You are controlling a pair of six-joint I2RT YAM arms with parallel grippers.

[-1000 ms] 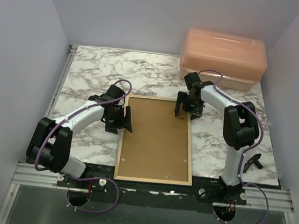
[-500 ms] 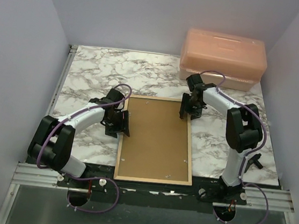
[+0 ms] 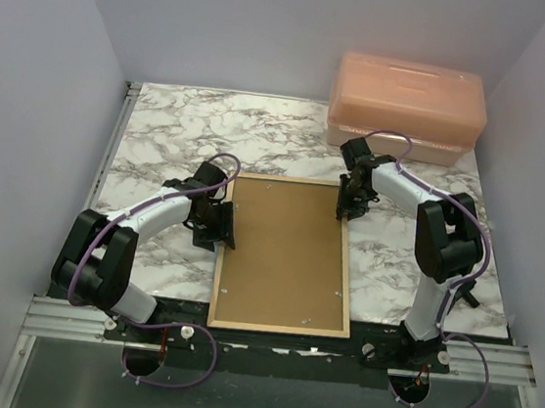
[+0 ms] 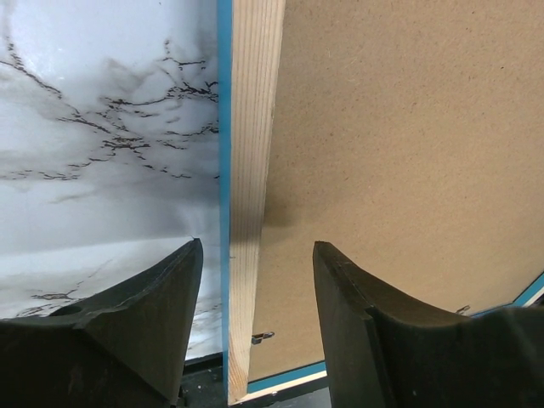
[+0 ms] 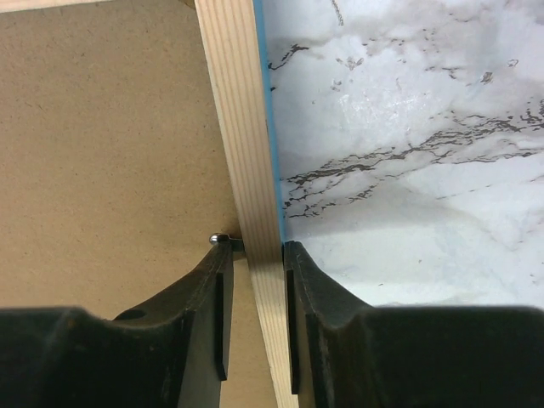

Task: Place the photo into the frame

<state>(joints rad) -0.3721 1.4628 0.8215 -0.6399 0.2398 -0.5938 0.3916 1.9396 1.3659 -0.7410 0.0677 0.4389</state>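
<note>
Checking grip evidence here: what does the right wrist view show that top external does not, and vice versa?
Right wrist only: the right gripper closed on the wooden rail of the frame, its blue edge, a small metal tab. Top external only: the peach box, the left gripper, the whole frame lying back-up. Both: the brown backing board and marble table.

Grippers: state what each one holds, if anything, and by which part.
Right gripper pinches the frame by its right rail, near the far corner. Left gripper holds nothing: open, straddling the left rail.
</note>
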